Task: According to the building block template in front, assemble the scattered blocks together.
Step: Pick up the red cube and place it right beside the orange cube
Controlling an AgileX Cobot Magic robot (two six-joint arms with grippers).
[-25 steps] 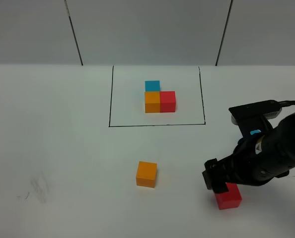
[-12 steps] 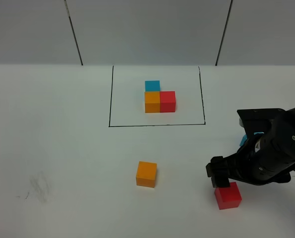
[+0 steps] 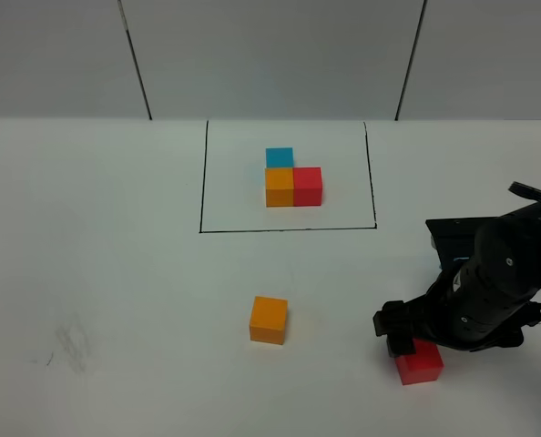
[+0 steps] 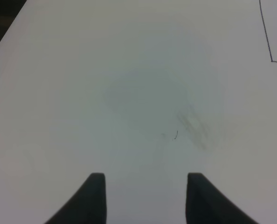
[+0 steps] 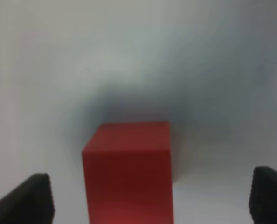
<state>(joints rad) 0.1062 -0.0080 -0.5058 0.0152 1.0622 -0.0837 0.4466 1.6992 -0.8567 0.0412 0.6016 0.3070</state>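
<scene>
The building block template (image 3: 289, 177) is a blue, an orange and a red cube joined in an L inside a black drawn rectangle at the back of the table. Two of the scattered blocks show. The orange cube (image 3: 269, 320) sits alone at the front centre. The red cube (image 3: 422, 364) lies at the front right, half under my right gripper (image 3: 405, 342). In the right wrist view the red cube (image 5: 129, 172) sits between the two wide-apart fingers of my right gripper (image 5: 152, 191), touching neither. My left gripper (image 4: 145, 189) hangs over bare table with nothing in it.
The white table (image 3: 116, 273) carries a faint scuff mark (image 3: 70, 341) at the front left, also seen as a scuff mark (image 4: 194, 126) in the left wrist view. A corner of the black frame line (image 4: 269, 51) shows there. Grey wall panels stand behind.
My right arm has swung lower and settled over the red cube, its jaws narrowing a little. The cubes have not moved. The left gripper is unchanged.
</scene>
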